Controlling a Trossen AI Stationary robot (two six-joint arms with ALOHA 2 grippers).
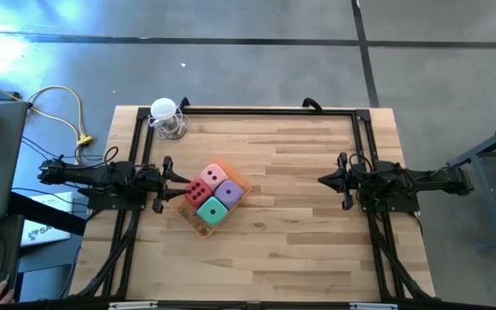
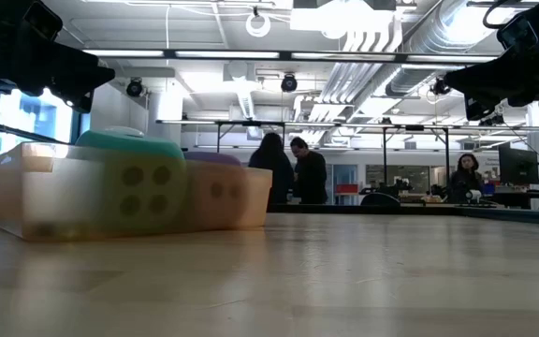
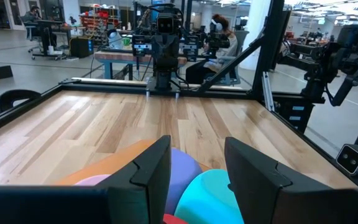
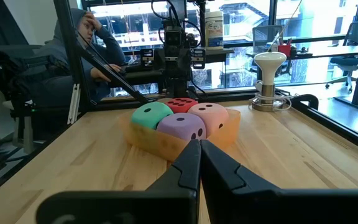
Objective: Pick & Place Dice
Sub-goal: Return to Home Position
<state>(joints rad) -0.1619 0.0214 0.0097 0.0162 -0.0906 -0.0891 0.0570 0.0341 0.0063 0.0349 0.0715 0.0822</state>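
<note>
Dice [image 1: 214,194] sit four together in the orange tray [image 1: 189,220], packed two by two, left of the middle of the tabletop [image 1: 291,245]. The block is turned cornerwise. The teal die [image 1: 213,211] is at the near corner, the red die [image 1: 198,190] faces the left arm, the purple die [image 1: 231,193] faces the right arm, and the pink die [image 1: 217,176] is farthest back. From above the tray looks oblong, its long axis running from near left to far right. At table height its cloudy wall blurs the teal and purple dice and hides the other two.

The left gripper [image 1: 182,179] hangs just beside the tray's left side. Its fingers [image 3: 148,171] are only partly open and hold nothing. In its wrist view they cover most of the dice, and only the rounded tops show.

The right gripper [image 1: 321,180] waits well apart across the tabletop, pointing at the tray. Its fingers [image 4: 185,165] are pressed together and empty.

A white-capped stand [image 1: 165,116] sits at the far left corner. In the room beyond, people [image 2: 293,168] stand, too small to make out further.
</note>
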